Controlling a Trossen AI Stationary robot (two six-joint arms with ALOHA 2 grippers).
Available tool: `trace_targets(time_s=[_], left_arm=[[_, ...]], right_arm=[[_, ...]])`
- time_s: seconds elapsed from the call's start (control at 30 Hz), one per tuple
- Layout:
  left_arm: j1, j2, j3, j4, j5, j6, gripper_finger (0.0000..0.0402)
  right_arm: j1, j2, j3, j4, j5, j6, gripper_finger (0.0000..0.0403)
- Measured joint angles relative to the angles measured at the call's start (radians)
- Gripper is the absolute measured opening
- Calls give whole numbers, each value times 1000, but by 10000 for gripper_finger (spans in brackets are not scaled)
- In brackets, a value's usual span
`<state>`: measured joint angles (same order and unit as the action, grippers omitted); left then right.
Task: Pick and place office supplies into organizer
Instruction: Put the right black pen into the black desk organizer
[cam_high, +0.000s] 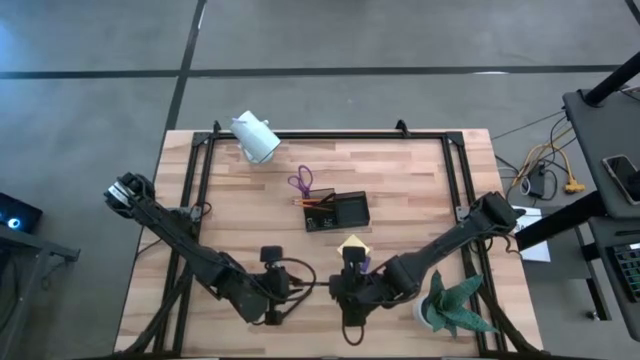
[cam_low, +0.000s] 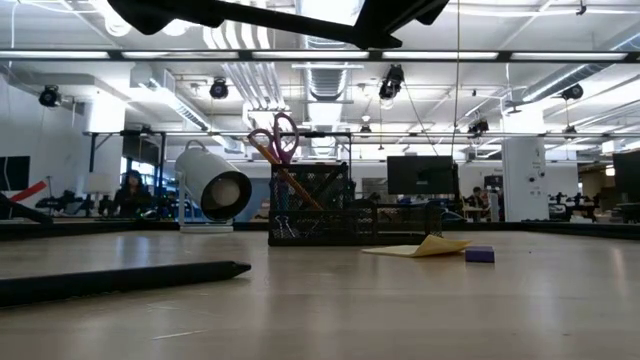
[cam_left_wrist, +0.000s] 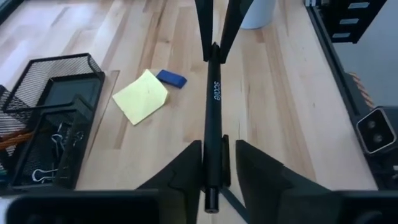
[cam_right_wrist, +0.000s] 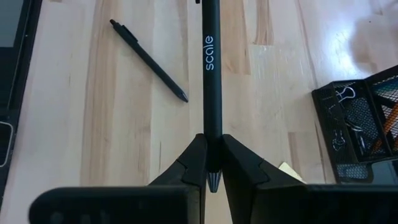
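A black pen marked "scale" (cam_right_wrist: 210, 74) hangs level above the table between my two grippers. My right gripper (cam_right_wrist: 213, 138) is shut on its tip end. My left gripper (cam_left_wrist: 219, 146) is open, with a finger on either side of the pen's clip end (cam_left_wrist: 214, 168) and a thin gap beside the clip. A second black pen (cam_right_wrist: 149, 59) lies flat on the wood. The yellow sticky note (cam_left_wrist: 142, 96) and a small purple piece (cam_left_wrist: 171, 78) lie near the mesh organizer (cam_high: 335, 212). Purple scissors (cam_low: 278, 135) and an orange pencil (cam_low: 295, 185) stand in the organizer. My right gripper pinches the pen between its two fingers just behind the writing tip (cam_right_wrist: 212, 127). The fingers lie along the pen, which sticks straight out ahead of them toward the left arm. The pen is lifted clear of the table and roughly level.
A white cylindrical lamp (cam_high: 255, 137) stands at the far left of the table. A green plant (cam_high: 455, 305) sits by the near right corner, close to the right arm. Black frame rails (cam_high: 200, 200) run along the table's edges. Bare wood lies between the organizer and the grippers.
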<state>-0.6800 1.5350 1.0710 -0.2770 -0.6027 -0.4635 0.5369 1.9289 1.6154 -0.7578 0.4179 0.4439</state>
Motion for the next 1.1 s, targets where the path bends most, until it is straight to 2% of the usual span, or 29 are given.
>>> trace_targets(time_s=[0.27, 0.63, 0.9, 1.1], left_arm=[[0, 0, 0, 6, 18, -1, 33], [11, 0, 0, -68, 24, -1, 32], [24, 0, 59, -228, 25, 11, 32], [57, 0, 148, -385, 27, 135, 32]], right_arm=[[2, 0, 0, 2, -3, -1, 40], [6, -3, 0, -2, 5, 46, 95], [31, -10, 21, -204, 49, 270, 138], [85, -11, 44, -351, 49, 526, 145]])
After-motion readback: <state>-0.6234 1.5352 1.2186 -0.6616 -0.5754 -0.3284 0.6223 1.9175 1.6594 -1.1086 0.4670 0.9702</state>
